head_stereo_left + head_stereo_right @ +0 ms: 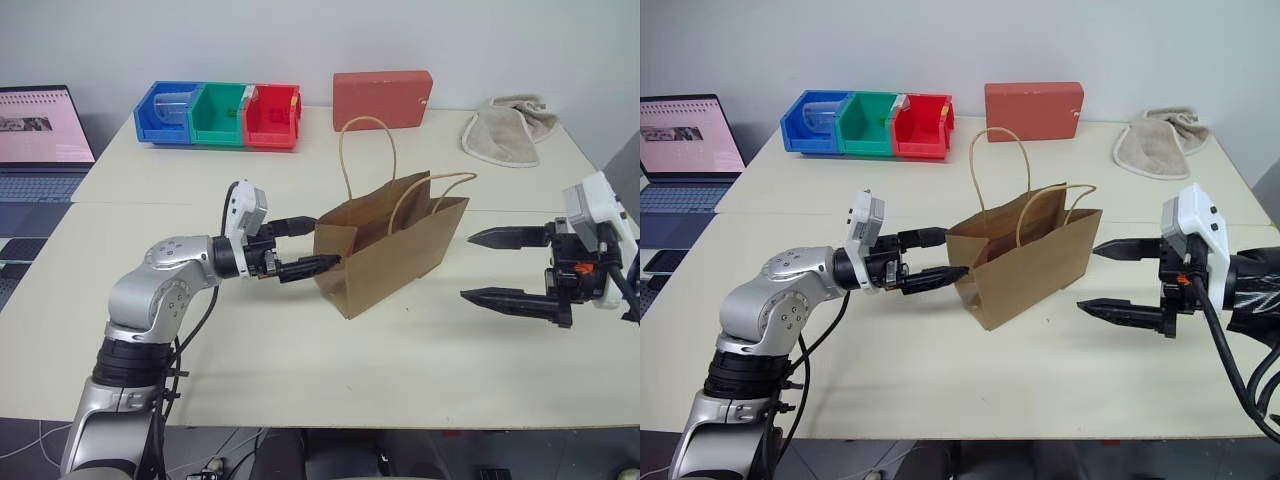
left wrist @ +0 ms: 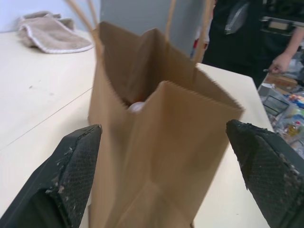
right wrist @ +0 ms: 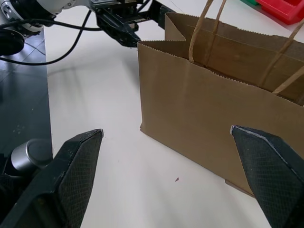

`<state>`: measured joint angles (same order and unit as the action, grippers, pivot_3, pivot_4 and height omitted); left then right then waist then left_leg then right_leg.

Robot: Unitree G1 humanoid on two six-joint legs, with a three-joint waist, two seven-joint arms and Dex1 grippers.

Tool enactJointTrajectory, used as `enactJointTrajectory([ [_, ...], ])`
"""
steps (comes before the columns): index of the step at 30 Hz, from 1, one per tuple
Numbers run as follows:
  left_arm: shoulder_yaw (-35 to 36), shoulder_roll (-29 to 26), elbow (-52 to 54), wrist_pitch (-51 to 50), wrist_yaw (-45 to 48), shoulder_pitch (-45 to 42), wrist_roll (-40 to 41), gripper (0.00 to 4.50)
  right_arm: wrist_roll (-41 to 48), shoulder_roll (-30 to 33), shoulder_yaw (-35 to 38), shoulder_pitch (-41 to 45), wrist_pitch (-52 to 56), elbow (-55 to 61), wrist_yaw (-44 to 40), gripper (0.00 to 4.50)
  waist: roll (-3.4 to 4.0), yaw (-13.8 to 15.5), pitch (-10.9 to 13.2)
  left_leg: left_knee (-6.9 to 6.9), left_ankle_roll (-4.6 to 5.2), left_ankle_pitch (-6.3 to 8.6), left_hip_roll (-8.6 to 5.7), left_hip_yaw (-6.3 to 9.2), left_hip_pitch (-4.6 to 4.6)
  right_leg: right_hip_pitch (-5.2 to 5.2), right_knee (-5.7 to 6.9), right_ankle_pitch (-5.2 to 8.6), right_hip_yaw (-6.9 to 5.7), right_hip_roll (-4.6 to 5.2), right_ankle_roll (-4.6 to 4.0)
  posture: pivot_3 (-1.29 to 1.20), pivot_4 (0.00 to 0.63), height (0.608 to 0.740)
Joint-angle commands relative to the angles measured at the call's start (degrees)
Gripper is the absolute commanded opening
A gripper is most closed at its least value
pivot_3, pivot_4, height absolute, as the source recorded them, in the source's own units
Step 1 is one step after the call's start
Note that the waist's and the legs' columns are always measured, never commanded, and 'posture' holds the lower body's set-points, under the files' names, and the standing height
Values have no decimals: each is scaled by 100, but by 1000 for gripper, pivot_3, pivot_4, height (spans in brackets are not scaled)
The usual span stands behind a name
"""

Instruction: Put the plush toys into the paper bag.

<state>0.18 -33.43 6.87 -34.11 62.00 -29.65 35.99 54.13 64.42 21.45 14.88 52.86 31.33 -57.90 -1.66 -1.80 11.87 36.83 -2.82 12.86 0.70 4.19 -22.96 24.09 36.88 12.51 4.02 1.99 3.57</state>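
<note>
The brown paper bag (image 1: 390,255) stands upright and open-topped in the middle of the table, handles up. Inside it, a small white rounded patch of a plush toy (image 2: 137,106) peeks over the folded side; the rest of the bag's inside is hidden. My left gripper (image 1: 326,242) is open at the bag's left narrow end, one finger on each side of that end, and its lower fingertip looks close to or against the paper. My right gripper (image 1: 465,266) is open too, a short way off the bag's right end, with nothing between its fingers.
At the table's far side lie a red box (image 1: 382,98), a beige towel (image 1: 510,128) and a row of blue, green and red bins (image 1: 220,113). A laptop (image 1: 40,125) sits far left. A person's hand (image 2: 281,62) shows beyond the table.
</note>
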Motion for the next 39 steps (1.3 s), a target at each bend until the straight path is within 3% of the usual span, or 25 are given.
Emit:
enactJointTrajectory([
  [1, 108, -44, 188, -71, 49, -46, 166, 4479, 43, 135, 301, -64, -21, 19, -41, 4500, 0, 0, 0, 1, 0, 0, 0, 0, 1, 0, 0, 0, 0, 0, 0, 0, 150, 740],
  [11, -273, 142, 697, 77, -235, 263, -140, 4479, 105, 151, 277, -45, -65, 93, -36, 4500, 0, 2, 0, 3, 0, 0, 0, -1, 0, -1, 0, 0, 1, 0, 0, 0, 150, 740],
  [19, -557, 933, 599, 823, -1346, 487, -977, 4479, 9, -38, 170, -139, -280, 337, 101, 4500, 0, 9, 0, 4, 0, 0, -1, -1, 1, -2, 0, -2, 2, 0, 3, 0, 150, 740],
  [28, -735, 1342, 185, 1249, -1495, 380, -1285, 4479, -247, -251, 67, -197, -759, 615, 208, 4500, 0, 8, -1, 8, 0, 0, -2, -1, 1, -3, 1, -3, 2, 0, 5, 0, 150, 740],
  [32, -680, 1394, 112, 1330, -1449, 390, -1268, 3631, -272, -310, 24, -280, -810, 677, 270, 4500, 0, 8, -1, 7, 0, 0, -3, -1, 0, -4, 0, -18, 3, 0, 30, 0, 150, 740],
  [39, -656, 1376, 27, 1370, -1327, 401, -1211, 1367, -376, -421, -74, -330, -943, 767, 369, 4500, 0, 7, -1, 8, 0, 0, -3, 0, 1, -4, 0, -16, 3, 0, 27, 0, 150, 740],
])
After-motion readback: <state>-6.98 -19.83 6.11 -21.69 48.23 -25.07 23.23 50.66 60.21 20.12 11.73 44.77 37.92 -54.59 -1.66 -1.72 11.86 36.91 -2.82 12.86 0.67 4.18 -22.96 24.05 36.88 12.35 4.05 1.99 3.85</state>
